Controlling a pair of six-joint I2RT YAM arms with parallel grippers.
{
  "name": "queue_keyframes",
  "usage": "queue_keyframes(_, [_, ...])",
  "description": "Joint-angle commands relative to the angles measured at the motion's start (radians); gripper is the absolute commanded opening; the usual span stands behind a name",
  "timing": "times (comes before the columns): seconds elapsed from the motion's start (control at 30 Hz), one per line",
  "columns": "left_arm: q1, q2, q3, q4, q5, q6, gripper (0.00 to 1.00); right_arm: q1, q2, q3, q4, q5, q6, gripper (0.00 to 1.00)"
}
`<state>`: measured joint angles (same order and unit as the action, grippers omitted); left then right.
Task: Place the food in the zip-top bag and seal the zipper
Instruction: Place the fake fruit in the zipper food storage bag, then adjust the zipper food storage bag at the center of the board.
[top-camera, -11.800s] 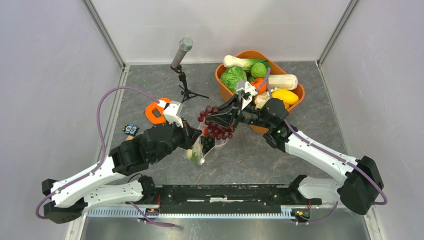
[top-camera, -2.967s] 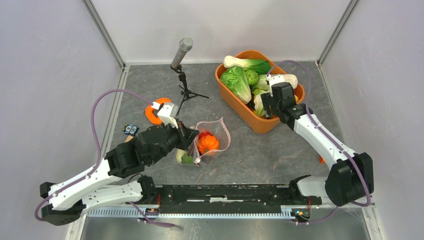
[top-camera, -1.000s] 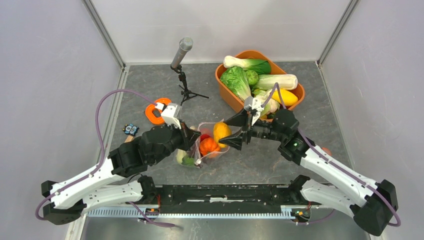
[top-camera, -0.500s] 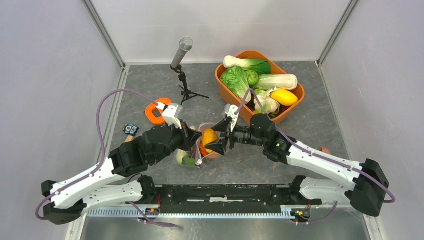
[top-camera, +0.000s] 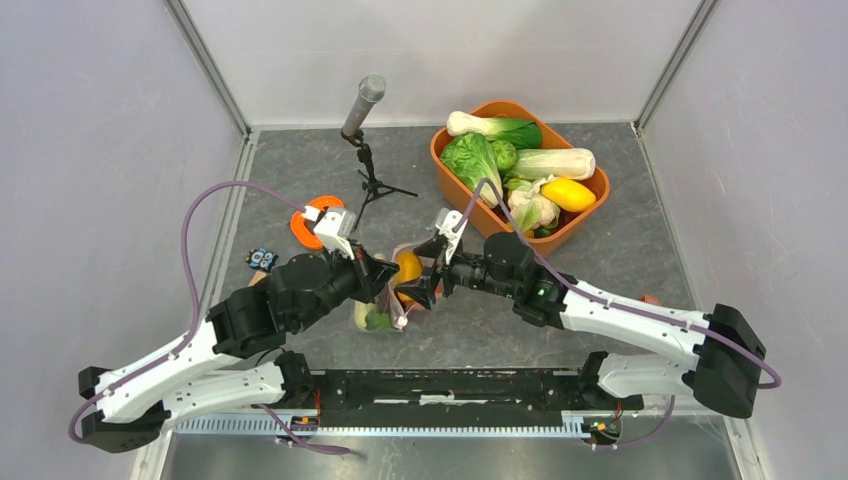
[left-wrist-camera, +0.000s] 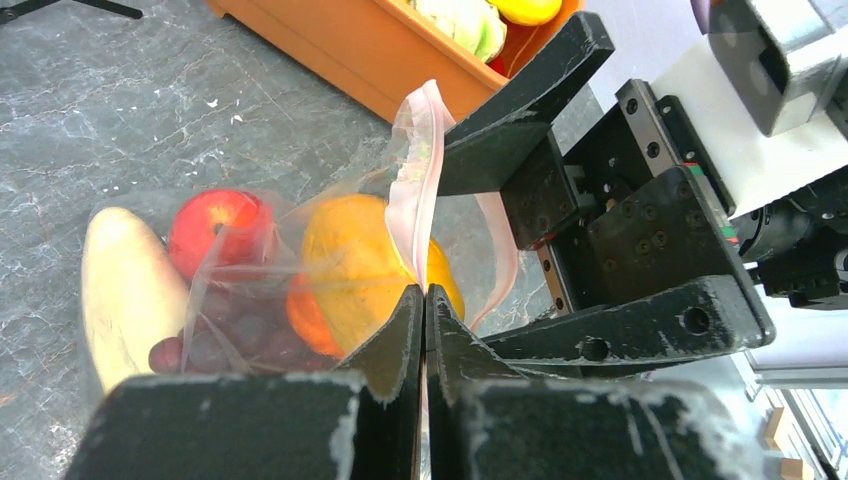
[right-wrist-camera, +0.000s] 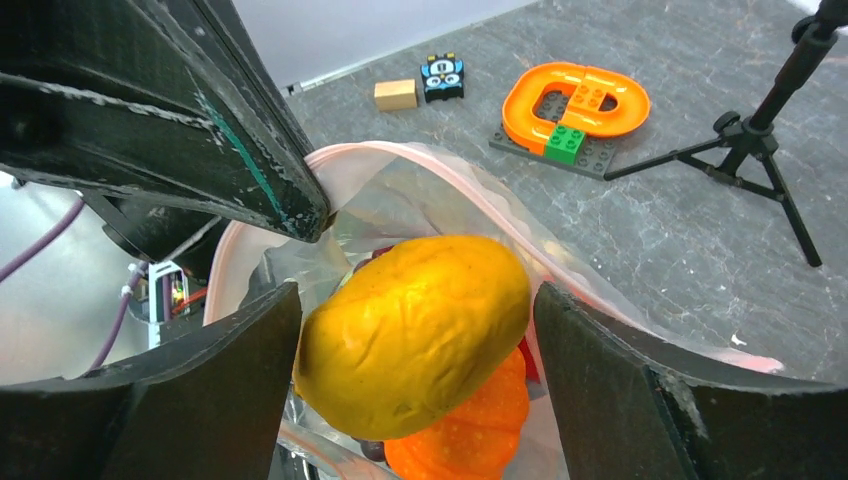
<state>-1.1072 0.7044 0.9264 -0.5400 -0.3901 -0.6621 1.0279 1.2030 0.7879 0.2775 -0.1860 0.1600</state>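
The zip-top bag (top-camera: 398, 300) lies at the table's middle, mouth held up. My left gripper (left-wrist-camera: 424, 292) is shut on its pinkish zipper (left-wrist-camera: 415, 170) rim. Inside show a red apple (left-wrist-camera: 215, 225), a pale piece (left-wrist-camera: 120, 290), dark grapes (left-wrist-camera: 215, 345) and an orange pumpkin (right-wrist-camera: 470, 440). A yellow-orange fruit (right-wrist-camera: 420, 320) sits in the mouth on top of the pumpkin. My right gripper (right-wrist-camera: 417, 295) stands open around that fruit, with a thin gap at the right finger. More food fills the orange tub (top-camera: 465, 212).
A microphone on a small tripod (top-camera: 365, 100) stands behind the bag. An orange ring-shaped toy (top-camera: 312, 222) and small blocks (right-wrist-camera: 396, 94) lie at the left. The tub at the back right holds leafy greens (top-camera: 468, 160), a yellow piece (top-camera: 568, 193) and a pale squash (top-camera: 555, 162).
My right gripper carried the yellow-orange fruit leftward from the tub into the bag's mouth and spread its fingers a little. The left gripper kept its hold on the rim.
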Motion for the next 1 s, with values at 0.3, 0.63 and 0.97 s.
queue_keyframes(0.3, [0.001, -0.055, 0.02, 0.034, -0.057, -0.001, 0.02, 0.001, -0.165, 0.032, -0.015, 0.058, -0.017, 0.95])
queue_keyframes(0.63, [0.0, -0.055, 0.014, 0.037, -0.07, 0.001, 0.02, 0.002, -0.203, 0.052, -0.261, 0.431, 0.041, 0.8])
queue_keyframes(0.97, [0.001, -0.06, 0.011, 0.035, -0.069, -0.007, 0.02, 0.001, -0.096, 0.081, -0.285, 0.37, 0.087, 0.32])
